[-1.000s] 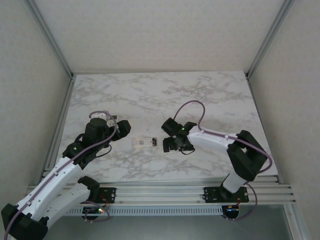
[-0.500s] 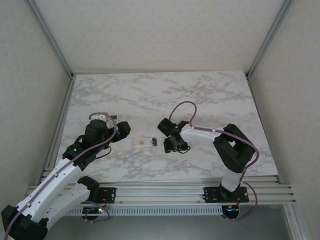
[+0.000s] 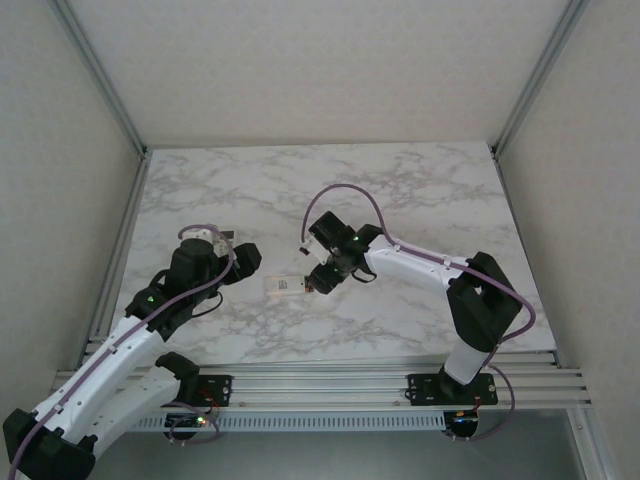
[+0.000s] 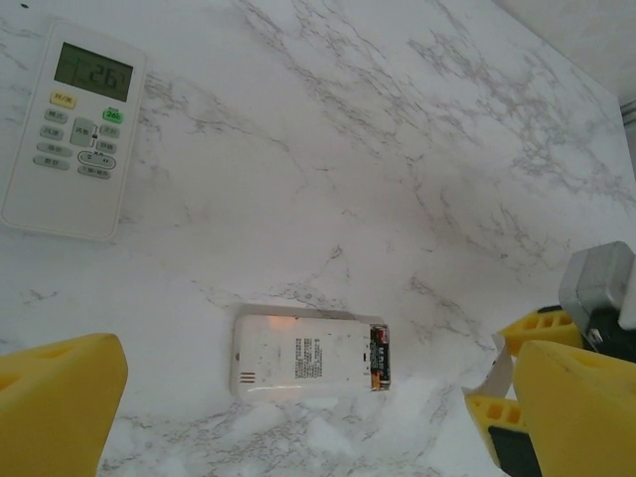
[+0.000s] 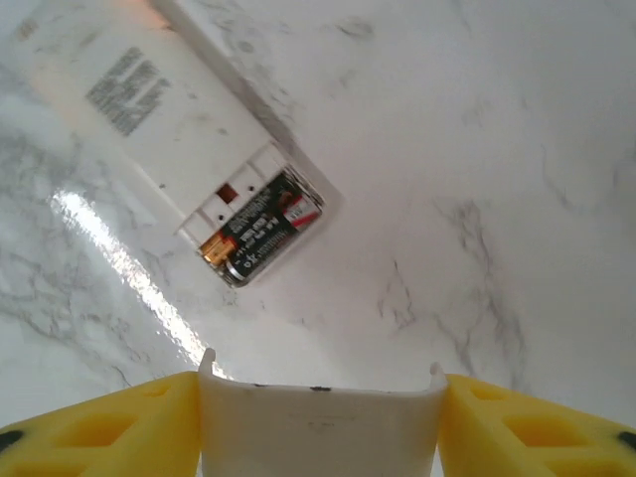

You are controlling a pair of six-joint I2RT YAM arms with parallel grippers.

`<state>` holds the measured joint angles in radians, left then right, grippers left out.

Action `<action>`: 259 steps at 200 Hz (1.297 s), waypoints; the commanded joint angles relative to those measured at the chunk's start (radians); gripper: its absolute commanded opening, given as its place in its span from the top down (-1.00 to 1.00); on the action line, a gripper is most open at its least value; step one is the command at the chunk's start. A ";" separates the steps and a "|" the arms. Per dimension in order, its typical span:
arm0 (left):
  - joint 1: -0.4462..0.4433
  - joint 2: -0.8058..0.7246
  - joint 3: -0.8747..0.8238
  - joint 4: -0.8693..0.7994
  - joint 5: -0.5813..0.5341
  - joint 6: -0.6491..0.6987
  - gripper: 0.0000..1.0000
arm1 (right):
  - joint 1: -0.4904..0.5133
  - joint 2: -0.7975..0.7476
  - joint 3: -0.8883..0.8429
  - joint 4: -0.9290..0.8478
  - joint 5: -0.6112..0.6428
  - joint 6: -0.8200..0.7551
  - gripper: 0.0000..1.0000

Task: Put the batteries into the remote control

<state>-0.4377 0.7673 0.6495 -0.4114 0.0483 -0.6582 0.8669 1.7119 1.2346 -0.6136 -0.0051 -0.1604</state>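
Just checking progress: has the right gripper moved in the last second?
Yes. The right gripper, holding a white cover, has shifted left, closer to the remote, which has stayed put.

This is a robot lab test cell: a marble-patterned surface is boxed in by plain white panels on aluminium posts, with arms bolted to a metal rail.
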 commanded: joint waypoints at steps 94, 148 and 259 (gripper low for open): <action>0.002 -0.045 -0.011 -0.033 -0.063 -0.047 -0.99 | -0.007 0.141 0.141 0.000 -0.202 -0.383 -0.41; 0.002 -0.045 -0.021 -0.016 -0.061 -0.047 -0.99 | -0.052 0.088 0.077 -0.039 -0.272 0.077 -0.64; 0.002 -0.044 -0.043 -0.004 -0.054 -0.064 -0.99 | -0.026 0.261 0.158 -0.141 -0.120 -0.154 -0.75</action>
<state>-0.4374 0.7410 0.6308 -0.4217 0.0036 -0.7052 0.8185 1.9388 1.3655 -0.7109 -0.1646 -0.2665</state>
